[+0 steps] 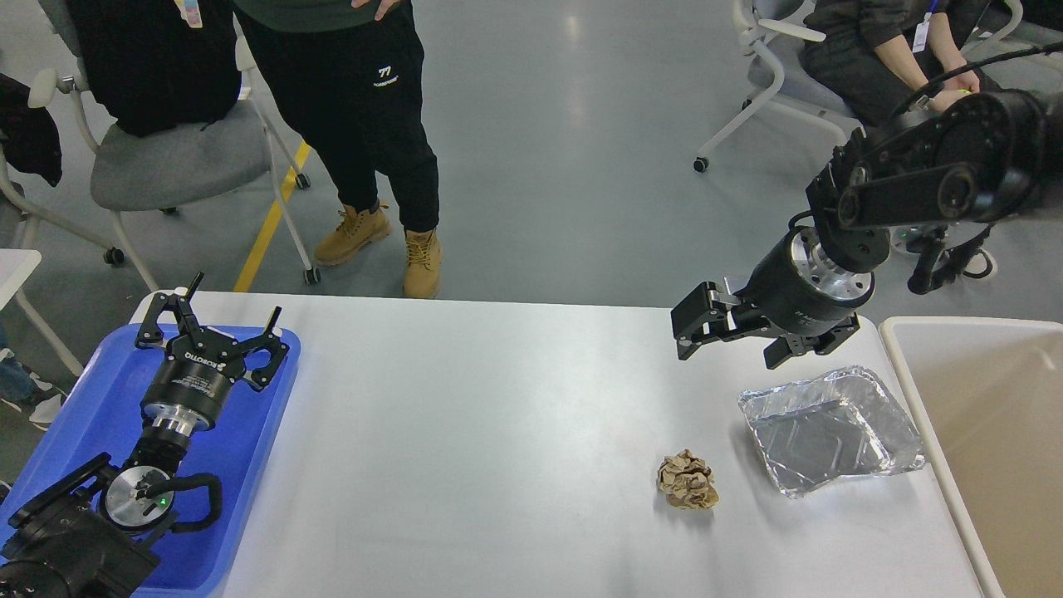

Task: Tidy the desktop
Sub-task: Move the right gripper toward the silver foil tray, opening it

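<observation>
The desktop (pixel 498 432) fills the middle of my head view, white-grey and slightly glossy. My left gripper (pixel 217 314) sits over the blue tray (pixel 249 465) at the left edge, fingers spread wide and holding nothing. My right gripper (pixel 693 328) hangs above the far right of the tabletop — seen from the side, its fingers spread open. Below it lies a crinkled foil tray (pixel 830 432), with a crumpled brown paper ball (pixel 688 480) near its left. A beige bin (pixel 980 432) stands just beside the right edge.
</observation>
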